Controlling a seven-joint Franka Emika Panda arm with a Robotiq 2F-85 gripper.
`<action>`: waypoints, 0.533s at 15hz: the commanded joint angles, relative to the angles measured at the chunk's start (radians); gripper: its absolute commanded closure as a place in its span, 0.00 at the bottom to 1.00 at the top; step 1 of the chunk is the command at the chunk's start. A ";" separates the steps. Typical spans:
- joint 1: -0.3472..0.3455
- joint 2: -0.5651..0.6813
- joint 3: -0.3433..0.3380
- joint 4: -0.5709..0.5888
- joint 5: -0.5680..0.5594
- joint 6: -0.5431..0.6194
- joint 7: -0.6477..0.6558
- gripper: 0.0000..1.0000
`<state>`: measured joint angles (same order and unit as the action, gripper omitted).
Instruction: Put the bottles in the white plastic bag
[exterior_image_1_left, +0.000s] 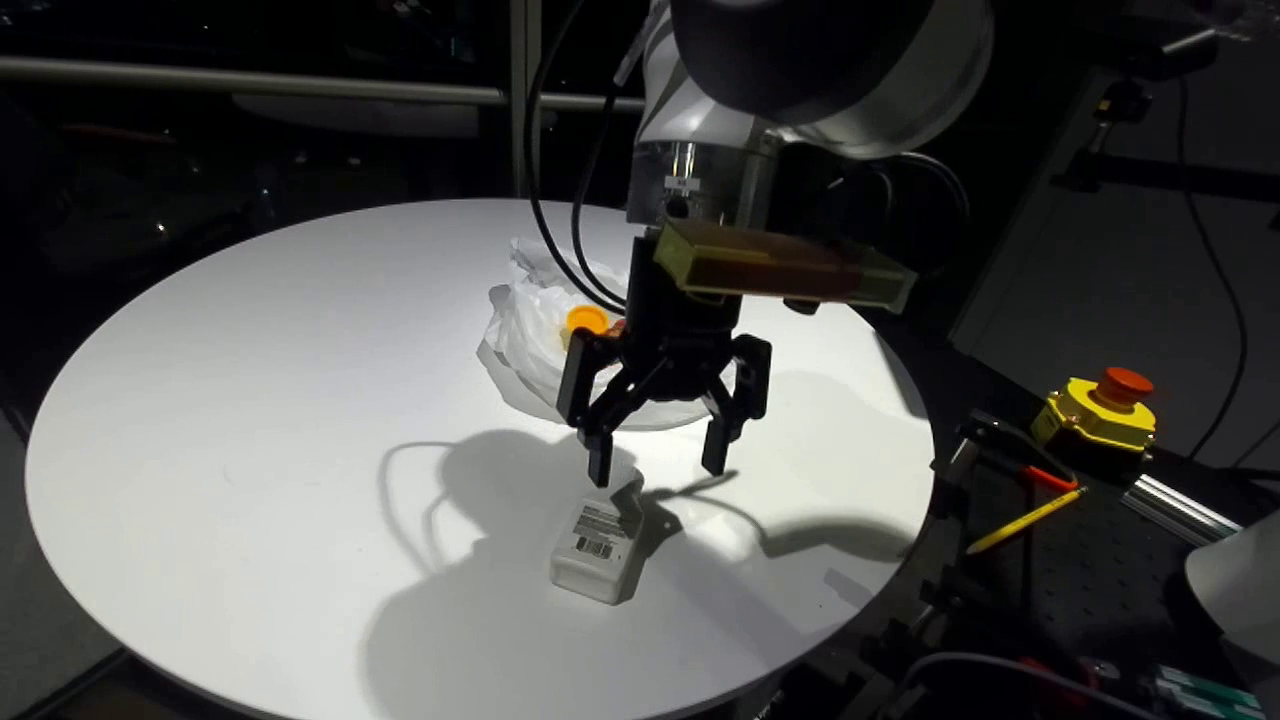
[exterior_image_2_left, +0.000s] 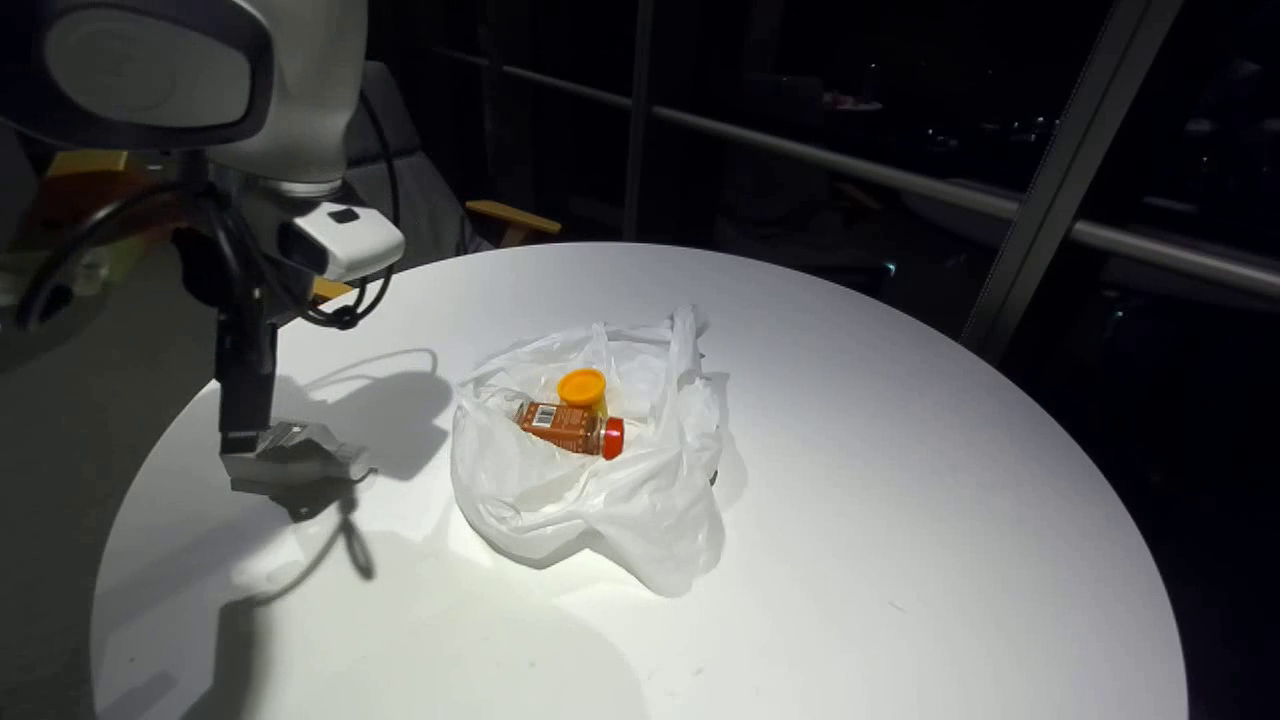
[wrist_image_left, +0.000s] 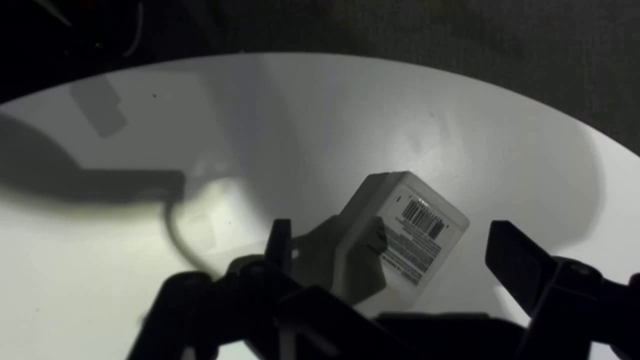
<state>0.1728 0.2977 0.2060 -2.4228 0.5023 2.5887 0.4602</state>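
A boxy grey-white bottle (exterior_image_1_left: 590, 565) lies flat on the round table, its barcode label facing up; in the wrist view the same bottle (wrist_image_left: 417, 240) sits at a slant between the fingertips. Above its neck end hangs my gripper (exterior_image_1_left: 656, 468), jaws wide apart and gripping nothing. How much height separates them is hard to tell. The white plastic bag (exterior_image_2_left: 660, 530) lies crumpled with its mouth open. Inside it rest an orange-capped bottle (exterior_image_2_left: 582, 387) and a reddish-brown bottle (exterior_image_2_left: 565, 428) with a red cap, lying on its side. In an exterior view the arm partly hides the bag (exterior_image_1_left: 530, 335).
The white table (exterior_image_1_left: 250, 400) has a round edge, close beyond the grey-white bottle in the wrist view. Off the table stand a yellow-and-red device (exterior_image_1_left: 1100, 410) and a yellow pencil (exterior_image_1_left: 1025, 520) on a black surface. A cable (exterior_image_2_left: 385, 200) loops beside the wrist. A chair (exterior_image_2_left: 400, 180) stands behind.
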 joint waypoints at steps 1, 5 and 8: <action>0.011 0.028 0.079 -0.018 0.170 0.127 -0.066 0.00; 0.056 0.112 0.109 0.006 0.252 0.250 -0.059 0.00; 0.095 0.186 0.111 0.034 0.268 0.386 -0.048 0.00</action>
<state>0.2321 0.4158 0.3151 -2.4292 0.7388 2.8609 0.4166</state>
